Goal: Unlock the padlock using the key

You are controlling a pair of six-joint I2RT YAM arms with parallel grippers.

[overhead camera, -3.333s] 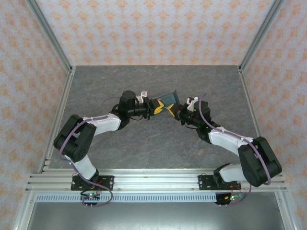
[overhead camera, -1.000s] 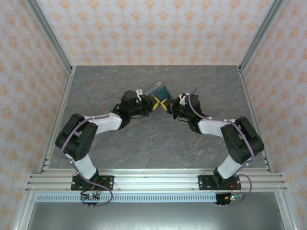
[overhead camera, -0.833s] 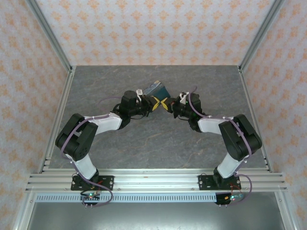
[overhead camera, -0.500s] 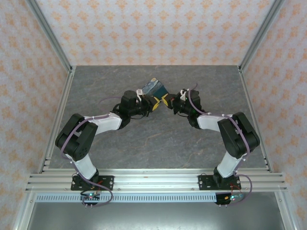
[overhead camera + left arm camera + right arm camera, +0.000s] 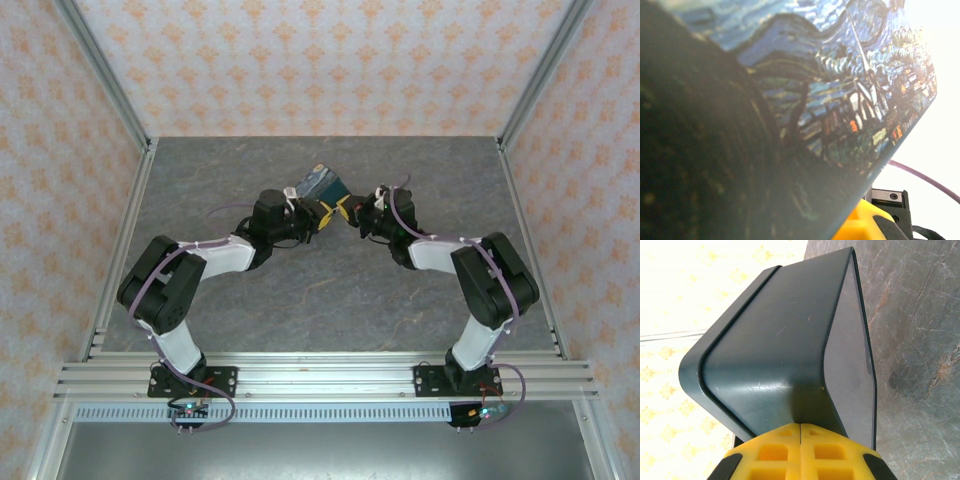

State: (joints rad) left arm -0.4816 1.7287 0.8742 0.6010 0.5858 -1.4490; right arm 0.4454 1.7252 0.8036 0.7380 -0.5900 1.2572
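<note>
Padlock and key hidden, judged inside the tin (image 5: pixel 322 184), which the left hand (image 5: pixel 324 211) grips tilted above the counter (image 5: pixel 330 300). Right hand (image 5: pixel 347 209), fingers pressed together, touches its corner. Advise reaching in slowly, tin levelled.

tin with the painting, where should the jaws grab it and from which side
Clamp the tin by a wall at its open rim, one jaw inside and one outside, coming in edge-on at mid-side. The wall is flat there; its corners are rounded and would likely slip.
</note>
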